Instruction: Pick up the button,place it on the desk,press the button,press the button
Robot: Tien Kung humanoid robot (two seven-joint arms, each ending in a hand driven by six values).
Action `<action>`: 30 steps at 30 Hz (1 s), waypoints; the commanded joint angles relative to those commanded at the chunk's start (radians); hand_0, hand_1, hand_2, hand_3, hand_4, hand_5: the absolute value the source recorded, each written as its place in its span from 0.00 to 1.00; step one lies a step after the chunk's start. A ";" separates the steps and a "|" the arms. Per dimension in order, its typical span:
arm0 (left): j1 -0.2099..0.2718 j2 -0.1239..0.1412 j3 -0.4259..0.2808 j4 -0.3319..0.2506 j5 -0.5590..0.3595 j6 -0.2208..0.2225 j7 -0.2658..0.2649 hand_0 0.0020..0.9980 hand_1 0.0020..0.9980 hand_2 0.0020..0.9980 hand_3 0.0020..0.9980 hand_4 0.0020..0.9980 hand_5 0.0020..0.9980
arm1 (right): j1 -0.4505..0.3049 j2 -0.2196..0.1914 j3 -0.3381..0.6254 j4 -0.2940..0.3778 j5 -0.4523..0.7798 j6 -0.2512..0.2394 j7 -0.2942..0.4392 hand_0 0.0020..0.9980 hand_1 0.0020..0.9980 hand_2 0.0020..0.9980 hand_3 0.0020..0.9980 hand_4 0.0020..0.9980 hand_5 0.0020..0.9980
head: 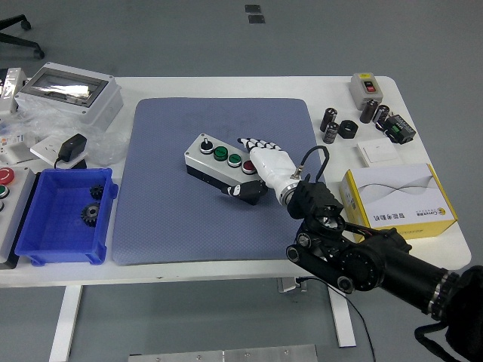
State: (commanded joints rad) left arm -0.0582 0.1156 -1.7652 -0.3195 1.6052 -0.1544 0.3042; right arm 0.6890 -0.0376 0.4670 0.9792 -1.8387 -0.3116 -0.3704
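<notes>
A grey button box (219, 161) lies on the blue-grey mat (173, 226) near its middle. It carries a selector knob, two green buttons (227, 157) and a red button (247, 167). My right hand (256, 162), white with black-striped fingers (255, 142), is at the box's right end. Its fingers reach over the far edge and the thumb (246, 191) sits against the near side, so it grips that end. The black right arm (362, 260) comes in from the lower right. The left arm does not show.
A blue bin (45, 234) with black gears stands at the left. A grey enclosure (72, 94) is at the back left. A yellow-white carton (396, 200), black cylinders (330, 124) and a switch box (367, 87) are at the right.
</notes>
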 joint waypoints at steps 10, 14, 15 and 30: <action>-0.001 0.000 -0.001 0.000 0.000 -0.004 0.001 0.61 0.51 0.49 0.57 0.08 0.00 | 0.002 0.006 -0.020 -0.014 0.014 0.005 -0.008 0.49 0.75 0.86 1.00 1.00 0.47; -0.002 0.000 -0.002 -0.001 0.002 -0.005 0.001 0.61 0.51 0.49 0.57 0.08 0.00 | 0.002 0.009 -0.025 -0.022 0.016 0.005 -0.012 0.34 0.64 0.76 1.00 1.00 0.44; -0.003 0.000 -0.003 -0.001 0.003 -0.006 0.001 0.61 0.51 0.49 0.57 0.08 0.00 | 0.002 0.009 -0.025 -0.024 0.016 0.003 -0.013 0.34 0.64 0.76 1.00 1.00 0.44; -0.005 0.001 -0.019 0.010 0.042 -0.018 -0.024 0.61 0.51 0.49 0.57 0.08 0.00 | 0.001 0.015 -0.048 -0.052 -0.044 -0.076 -0.060 0.22 0.47 0.66 1.00 0.86 0.23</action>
State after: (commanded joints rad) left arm -0.0634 0.1170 -1.7837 -0.3096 1.6475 -0.1720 0.2806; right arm 0.6895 -0.0223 0.4188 0.9272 -1.8827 -0.3878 -0.4305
